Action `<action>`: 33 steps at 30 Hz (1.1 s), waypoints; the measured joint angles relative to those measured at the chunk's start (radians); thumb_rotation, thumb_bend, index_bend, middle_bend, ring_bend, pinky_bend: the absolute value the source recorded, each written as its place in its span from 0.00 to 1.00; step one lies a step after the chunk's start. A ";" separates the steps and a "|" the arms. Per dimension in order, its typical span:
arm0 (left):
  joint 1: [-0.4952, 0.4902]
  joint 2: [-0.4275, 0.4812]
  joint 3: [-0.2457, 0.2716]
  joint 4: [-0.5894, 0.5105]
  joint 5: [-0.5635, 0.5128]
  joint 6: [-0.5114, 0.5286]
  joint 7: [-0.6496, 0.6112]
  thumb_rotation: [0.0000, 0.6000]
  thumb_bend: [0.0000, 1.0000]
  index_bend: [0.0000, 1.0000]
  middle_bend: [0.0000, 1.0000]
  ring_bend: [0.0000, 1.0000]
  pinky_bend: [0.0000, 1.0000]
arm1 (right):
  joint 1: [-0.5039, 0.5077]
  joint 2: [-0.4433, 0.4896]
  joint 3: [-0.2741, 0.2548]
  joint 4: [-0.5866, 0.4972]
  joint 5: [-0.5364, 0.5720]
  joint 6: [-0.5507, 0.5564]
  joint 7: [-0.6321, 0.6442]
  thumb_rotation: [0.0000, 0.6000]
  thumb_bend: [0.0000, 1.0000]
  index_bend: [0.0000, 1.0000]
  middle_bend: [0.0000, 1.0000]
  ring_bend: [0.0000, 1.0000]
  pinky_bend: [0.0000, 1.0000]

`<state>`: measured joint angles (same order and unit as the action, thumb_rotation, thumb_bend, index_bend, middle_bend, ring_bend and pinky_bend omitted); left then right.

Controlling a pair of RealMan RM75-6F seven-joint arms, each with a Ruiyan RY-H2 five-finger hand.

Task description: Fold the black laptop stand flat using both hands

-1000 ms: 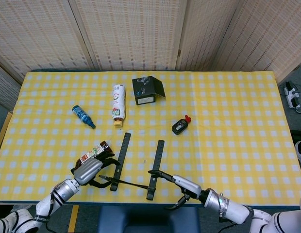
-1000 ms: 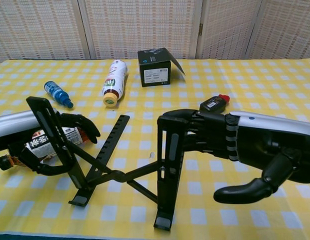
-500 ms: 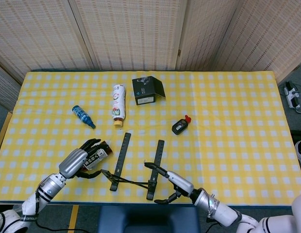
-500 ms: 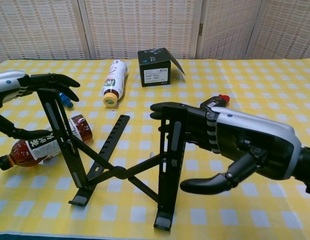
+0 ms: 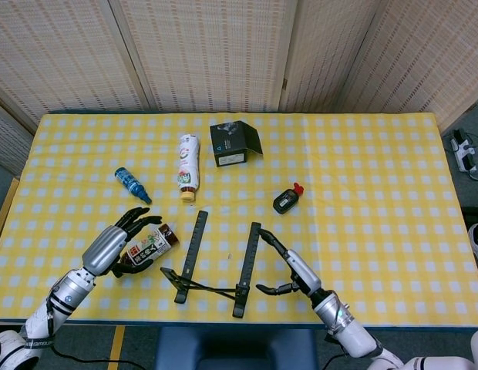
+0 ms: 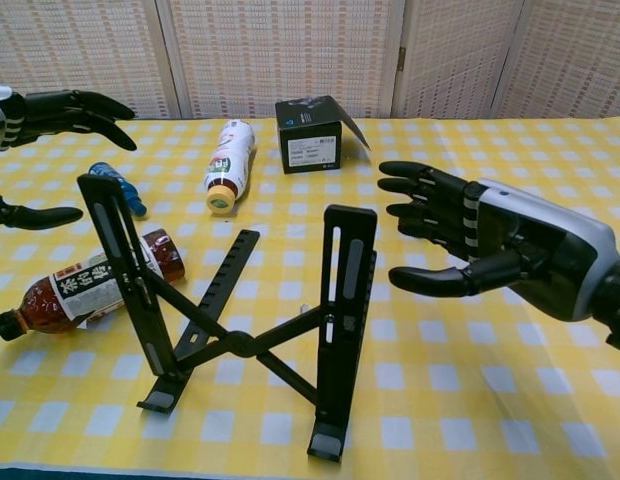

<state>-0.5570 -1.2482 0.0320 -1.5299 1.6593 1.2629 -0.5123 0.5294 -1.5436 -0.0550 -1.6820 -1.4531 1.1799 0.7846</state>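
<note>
Near the table's six-o'clock edge stands the black laptop stand [image 6: 240,310], unfolded, its two slotted uprights raised on crossed struts. Neither hand touches it. At its three o'clock the right hand [image 6: 460,245] hangs with fingers spread, holding nothing; at its nine o'clock the left hand [image 5: 119,243] is likewise spread, above the brown tea bottle [image 6: 85,290]. So flanked, each hand could likely take one upright for folding.

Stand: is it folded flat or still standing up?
Standing up, not folded. In the chest view the stand has its two arms raised and its crossed legs spread apart on the table.
</note>
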 measured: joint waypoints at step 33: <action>0.014 0.018 -0.011 0.007 -0.018 -0.027 -0.002 1.00 0.32 0.15 0.24 0.06 0.00 | 0.020 -0.052 0.070 0.012 -0.024 -0.098 -0.084 1.00 0.25 0.00 0.00 0.00 0.00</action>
<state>-0.5429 -1.2303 0.0213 -1.5228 1.6417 1.2355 -0.5143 0.5498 -1.5955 0.0149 -1.6698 -1.4769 1.0820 0.7008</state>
